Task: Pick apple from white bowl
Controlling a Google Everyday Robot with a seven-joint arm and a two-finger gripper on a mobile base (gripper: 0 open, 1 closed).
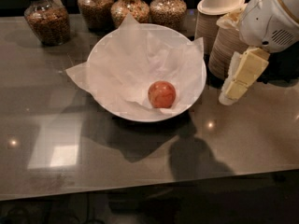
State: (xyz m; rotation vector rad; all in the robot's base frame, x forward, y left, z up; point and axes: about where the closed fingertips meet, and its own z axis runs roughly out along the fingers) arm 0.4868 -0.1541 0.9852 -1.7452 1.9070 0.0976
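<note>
A small red-orange apple (162,94) lies in the lower right part of the wide white bowl (107,107), on crumpled white paper (135,64) that lines it. The bowl stands on a dark glossy table. My gripper (236,80) hangs at the right, above the table and to the right of the bowl's rim, its pale fingers pointing down and left. It holds nothing that I can see. The apple is well to the left of it.
Several glass jars of grains (47,18) stand along the back edge behind the bowl. Stacks of beige paper bowls (219,17) stand at the back right, just behind my arm (275,17). The table's front edge (149,185) runs along the bottom.
</note>
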